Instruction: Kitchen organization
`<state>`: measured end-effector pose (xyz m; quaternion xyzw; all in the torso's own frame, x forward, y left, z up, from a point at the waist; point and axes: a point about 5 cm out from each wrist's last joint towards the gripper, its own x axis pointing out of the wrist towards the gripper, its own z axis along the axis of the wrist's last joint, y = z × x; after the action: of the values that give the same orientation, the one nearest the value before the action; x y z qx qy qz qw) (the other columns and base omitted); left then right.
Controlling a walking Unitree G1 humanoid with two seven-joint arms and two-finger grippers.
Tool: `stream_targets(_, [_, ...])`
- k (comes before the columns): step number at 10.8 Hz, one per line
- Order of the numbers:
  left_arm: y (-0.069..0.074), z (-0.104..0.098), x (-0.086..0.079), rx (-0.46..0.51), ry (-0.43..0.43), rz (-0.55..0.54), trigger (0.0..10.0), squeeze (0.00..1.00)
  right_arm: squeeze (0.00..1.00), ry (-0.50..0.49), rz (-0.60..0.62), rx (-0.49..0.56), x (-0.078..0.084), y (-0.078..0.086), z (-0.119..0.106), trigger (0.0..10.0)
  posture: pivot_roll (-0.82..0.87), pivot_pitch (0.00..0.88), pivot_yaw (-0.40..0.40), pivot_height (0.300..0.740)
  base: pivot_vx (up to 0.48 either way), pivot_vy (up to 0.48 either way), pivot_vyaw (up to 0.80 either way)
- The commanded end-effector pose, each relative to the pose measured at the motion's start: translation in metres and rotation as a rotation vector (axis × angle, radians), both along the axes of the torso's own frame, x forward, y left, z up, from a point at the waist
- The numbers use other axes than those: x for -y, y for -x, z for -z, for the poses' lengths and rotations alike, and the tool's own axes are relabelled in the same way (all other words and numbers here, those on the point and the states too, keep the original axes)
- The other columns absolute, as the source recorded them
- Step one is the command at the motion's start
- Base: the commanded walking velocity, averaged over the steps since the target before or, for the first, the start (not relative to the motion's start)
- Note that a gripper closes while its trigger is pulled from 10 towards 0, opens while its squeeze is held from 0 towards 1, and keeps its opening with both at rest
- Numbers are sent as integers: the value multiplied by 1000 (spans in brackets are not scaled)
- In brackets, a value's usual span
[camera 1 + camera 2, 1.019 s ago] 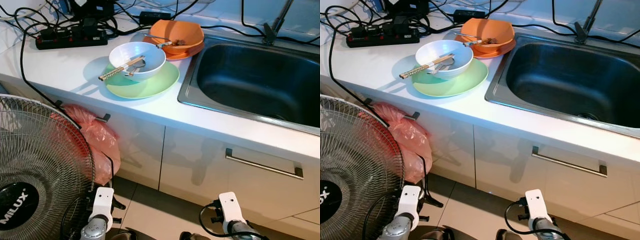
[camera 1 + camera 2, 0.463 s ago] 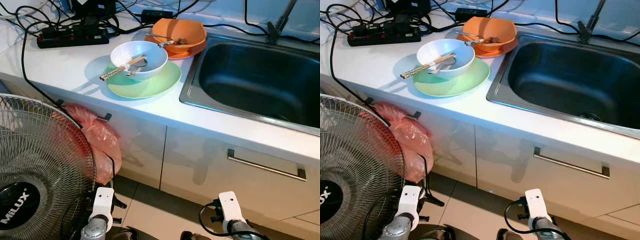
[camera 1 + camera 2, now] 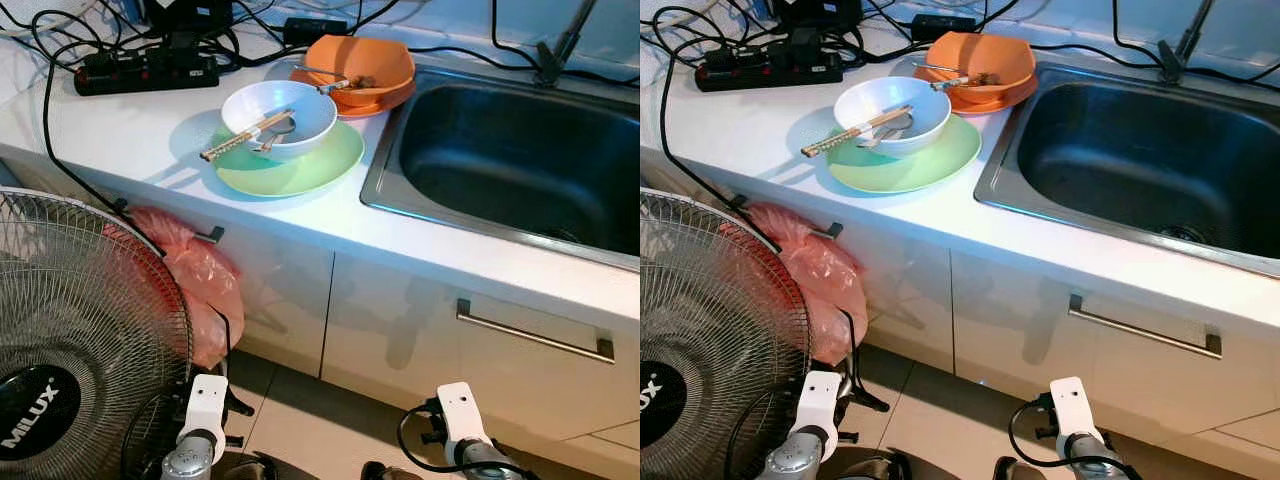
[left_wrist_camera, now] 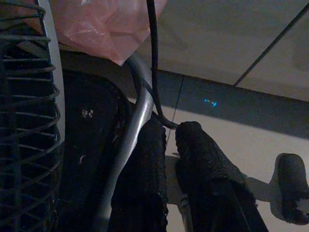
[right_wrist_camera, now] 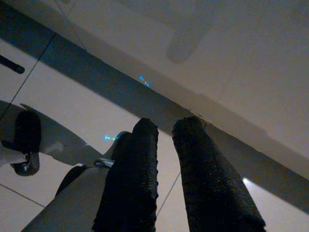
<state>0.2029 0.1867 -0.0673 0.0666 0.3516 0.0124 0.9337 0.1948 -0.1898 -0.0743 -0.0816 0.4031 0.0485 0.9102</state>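
On the white counter (image 3: pixel 130 140) a white bowl (image 3: pixel 290 115) sits on a green plate (image 3: pixel 300 170), with wooden chopsticks (image 3: pixel 240 138) and a spoon lying in it. Behind it an orange bowl (image 3: pixel 365 62) rests on an orange plate, with utensils across its rim. To the right is the steel sink (image 3: pixel 510 160). Both arms hang low in front of the cabinets. The left gripper (image 4: pixel 171 133) is beside the fan's stand and the right gripper (image 5: pixel 166 125) is over the floor tiles; each has its fingers close together with nothing between them.
A large standing fan (image 3: pixel 80 340) fills the lower left, close to my left arm. A pink plastic bag (image 3: pixel 200 280) hangs on a cabinet handle. A power strip (image 3: pixel 145 72) and tangled black cables lie at the back of the counter. A drawer handle (image 3: pixel 530 330) is below the sink.
The whole picture has shifted slightly, so the camera moved a little. The dishes and both arms have kept their places.
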Motion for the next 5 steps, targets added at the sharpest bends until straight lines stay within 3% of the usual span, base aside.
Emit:
stream_targets(1, [8, 5, -1, -33, 4, -17, 10000, 0, 0, 1, 17, -10, 2, 3, 2, 10000, 2, 130, -3, 740, 0, 0, 0])
stream_targets(5, [8, 5, -1, -32, 3, -13, 10000, 0, 0, 14, 24, -8, 8, 4, 1, 10000, -1, 121, -2, 740, 0, 0, 0])
